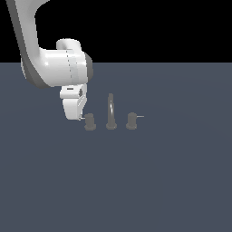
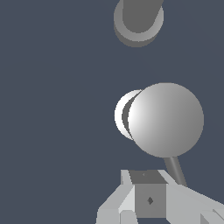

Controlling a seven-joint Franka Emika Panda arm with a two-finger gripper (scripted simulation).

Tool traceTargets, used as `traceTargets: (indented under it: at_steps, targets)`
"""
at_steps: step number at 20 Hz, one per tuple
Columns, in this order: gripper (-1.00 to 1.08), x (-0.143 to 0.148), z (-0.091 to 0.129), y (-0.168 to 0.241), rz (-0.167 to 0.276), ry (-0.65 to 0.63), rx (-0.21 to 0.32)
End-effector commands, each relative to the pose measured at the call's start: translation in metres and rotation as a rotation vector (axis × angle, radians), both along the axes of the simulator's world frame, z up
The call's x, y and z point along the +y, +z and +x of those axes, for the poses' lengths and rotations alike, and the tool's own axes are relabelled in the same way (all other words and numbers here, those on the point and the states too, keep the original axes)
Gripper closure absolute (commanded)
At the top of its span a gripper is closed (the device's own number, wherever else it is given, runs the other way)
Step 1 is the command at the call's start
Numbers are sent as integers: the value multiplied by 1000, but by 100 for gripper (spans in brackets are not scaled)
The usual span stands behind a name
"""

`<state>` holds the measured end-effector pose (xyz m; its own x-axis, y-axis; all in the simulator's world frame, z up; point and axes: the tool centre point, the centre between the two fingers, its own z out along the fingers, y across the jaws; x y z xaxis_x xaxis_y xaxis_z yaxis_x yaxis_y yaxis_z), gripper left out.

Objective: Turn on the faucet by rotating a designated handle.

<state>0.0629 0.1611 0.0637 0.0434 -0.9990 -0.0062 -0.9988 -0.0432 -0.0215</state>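
Note:
The faucet stands in the middle of the exterior view: a tall arched spout point(image 1: 110, 111) between two short grey posts. The handle point(image 1: 90, 121) is the post on the exterior view's left; most of its thin lever is hidden behind my gripper point(image 1: 79, 117). The gripper's tips sit right beside that post, at lever height. In the wrist view the handle point(image 2: 166, 120) is a round grey top seen from above. Its lever point(image 2: 175, 168) runs from the post to my gripper point(image 2: 150, 192) and passes behind one finger point(image 2: 192, 203). The fingers stand together with nothing between them.
The twin post point(image 1: 131, 120), with its lever pointing to the exterior view's right, stands beyond the spout. A grey cylinder point(image 2: 139, 19) shows at the wrist view's edge past the handle. Flat dark grey floor point(image 1: 136, 181) surrounds the set.

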Motion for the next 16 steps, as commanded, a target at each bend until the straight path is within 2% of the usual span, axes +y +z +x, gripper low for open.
traceTargets:
  at_steps: [1,8,10,16]
  targets:
    - [108,-3,-14,0,-7,0,17]
    - [108,-6,-35,0,-7,2,20]
    - [108,4,-30,-1,2,13,12]
    - [108,-19,-43,0,-3,8,17]
